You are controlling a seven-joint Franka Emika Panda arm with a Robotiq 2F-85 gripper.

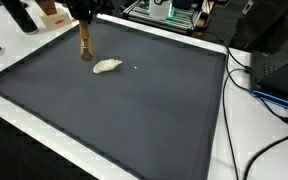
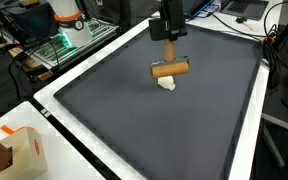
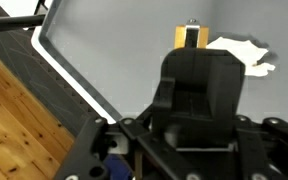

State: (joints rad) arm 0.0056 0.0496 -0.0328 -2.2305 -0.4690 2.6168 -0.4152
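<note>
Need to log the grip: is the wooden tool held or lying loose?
Held: the gripper is shut on the wooden tool.

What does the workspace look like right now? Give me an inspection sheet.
Surface: dark grey mat lying flat on a white table.
Job's things: wooden tool held over the mat; white lump on the mat beside it; cannot tell if they touch.
Clutter: cardboard box at the table corner; small white speck on the mat.
Grippers: gripper shut on the wooden tool.
Cables: black cables on the table edge, off the mat.
Surroundings: electronics rack; wooden boards by the table.
</note>
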